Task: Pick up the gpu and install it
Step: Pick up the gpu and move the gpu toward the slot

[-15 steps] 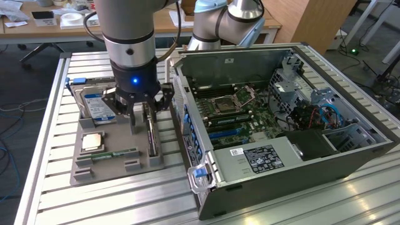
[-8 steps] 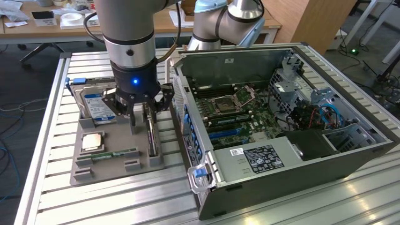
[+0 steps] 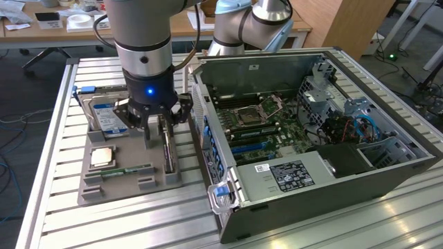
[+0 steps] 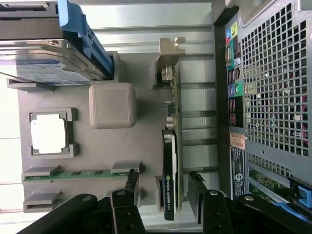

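Note:
The gpu (image 3: 168, 151) stands on its long edge in a slot of the grey parts tray (image 3: 132, 182), on the side nearest the computer case. In the wrist view the gpu (image 4: 169, 161) shows a black cooler face, a green board edge and a silver end bracket at its far end. My gripper (image 3: 161, 128) hangs just above it. The gripper (image 4: 163, 189) is open, with one finger on each side of the card's near end and a gap showing on both sides. Nothing is held.
The tray also holds a silver hard drive (image 3: 104, 111) with blue rails, a processor chip (image 3: 102, 155) and a RAM stick (image 3: 128, 170). The open computer case (image 3: 312, 129) lies right beside the tray, motherboard exposed. A second arm (image 3: 242, 21) stands behind it.

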`<state>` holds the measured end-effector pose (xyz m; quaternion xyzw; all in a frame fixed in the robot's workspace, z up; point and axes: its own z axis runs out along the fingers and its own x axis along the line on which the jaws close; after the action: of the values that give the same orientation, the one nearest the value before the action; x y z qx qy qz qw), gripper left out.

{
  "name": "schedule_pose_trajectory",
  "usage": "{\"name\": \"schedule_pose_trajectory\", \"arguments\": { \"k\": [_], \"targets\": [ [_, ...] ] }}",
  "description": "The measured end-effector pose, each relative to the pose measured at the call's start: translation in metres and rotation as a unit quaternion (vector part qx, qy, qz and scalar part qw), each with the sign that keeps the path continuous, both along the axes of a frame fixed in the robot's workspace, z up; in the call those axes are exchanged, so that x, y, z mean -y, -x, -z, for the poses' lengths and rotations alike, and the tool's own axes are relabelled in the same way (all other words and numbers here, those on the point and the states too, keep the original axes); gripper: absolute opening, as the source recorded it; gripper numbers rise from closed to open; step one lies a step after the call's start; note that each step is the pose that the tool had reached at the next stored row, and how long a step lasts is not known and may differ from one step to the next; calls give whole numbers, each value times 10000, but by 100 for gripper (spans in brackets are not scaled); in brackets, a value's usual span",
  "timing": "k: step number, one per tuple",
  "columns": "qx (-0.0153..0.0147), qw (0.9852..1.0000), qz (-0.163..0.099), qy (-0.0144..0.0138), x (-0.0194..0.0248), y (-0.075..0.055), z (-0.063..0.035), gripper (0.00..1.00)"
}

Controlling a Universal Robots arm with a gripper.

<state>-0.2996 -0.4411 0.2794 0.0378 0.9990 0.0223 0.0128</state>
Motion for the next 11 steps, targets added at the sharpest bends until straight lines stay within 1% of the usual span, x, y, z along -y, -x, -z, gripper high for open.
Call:
{"name": "schedule_pose_trajectory", "arguments": {
  "k": [4,11],
  "targets": [
    [0,10000,0,0,0,0,28,53],
    [0,10000,0,0,0,0,33,53]
  ]
}}
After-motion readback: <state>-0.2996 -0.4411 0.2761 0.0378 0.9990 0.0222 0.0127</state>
